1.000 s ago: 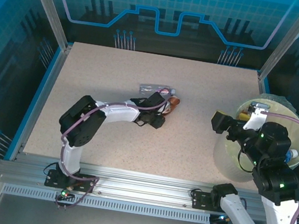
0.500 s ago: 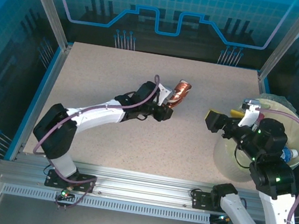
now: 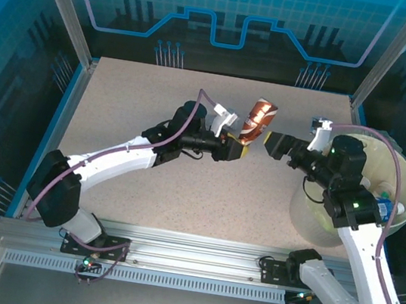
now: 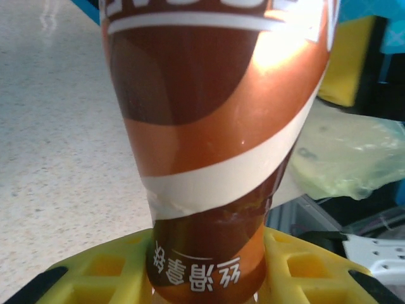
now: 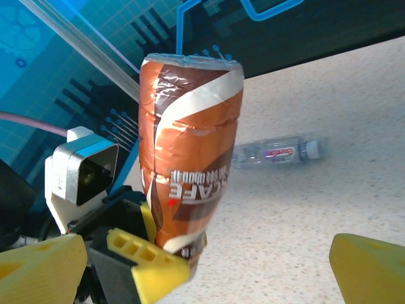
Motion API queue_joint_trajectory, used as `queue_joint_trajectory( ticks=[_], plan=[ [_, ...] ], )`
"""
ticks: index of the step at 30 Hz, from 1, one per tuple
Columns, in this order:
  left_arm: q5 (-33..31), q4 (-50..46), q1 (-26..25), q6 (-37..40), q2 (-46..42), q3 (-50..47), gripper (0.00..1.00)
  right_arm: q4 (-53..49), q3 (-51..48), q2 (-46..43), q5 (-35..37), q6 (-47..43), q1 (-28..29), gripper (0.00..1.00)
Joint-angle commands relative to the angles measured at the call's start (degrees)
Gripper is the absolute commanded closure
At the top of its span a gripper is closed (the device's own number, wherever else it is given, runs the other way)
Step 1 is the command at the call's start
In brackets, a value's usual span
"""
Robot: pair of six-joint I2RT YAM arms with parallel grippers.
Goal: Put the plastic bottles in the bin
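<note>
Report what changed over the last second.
The left end effector, shut on the brown bottle, lifted it off the table and carried it to the right. The right end effector, open, swung left from over the bin to face the bottle. The bin stayed put, and the right jaws stayed open.

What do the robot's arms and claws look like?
The left arm and right arm are white tubes with chunky black joints. A thin purple cable runs along each one. Little green lights glow on the right arm. The left claw and right claw have blocky yellow fingers.
</note>
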Motion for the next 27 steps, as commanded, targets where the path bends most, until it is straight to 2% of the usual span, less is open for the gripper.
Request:
queue_joint_trajectory(
  ticks=[1,4,10,16,27],
  plan=[
    [6.38,5.41,-1.13,-2.44,-1.66,-0.76,0.7,6.65,0.53,1.43,-2.65,3.78,1.35,0.0],
    [7.77,6.92,-2.08,-2.45,-1.76,-1.04,0.7,8.12,0.89,2.65,-0.37,4.0,1.93,0.0],
    [11.63,8.23,-2.99,-2.08,-1.0,-0.42,0.7,8.9,2.68,4.13,-0.55,3.25,2.02,0.0],
    [13.57,7.54,-3.51,-1.13,-0.54,0.11,0.7,8.17,3.65,5.38,-3.13,1.52,2.43,0.02],
    [14.35,5.02,-3.91,0.43,0.25,1.35,0.7,4.77,5.7,6.73,-1.0,-0.93,4.45,0.29]
  ],
)
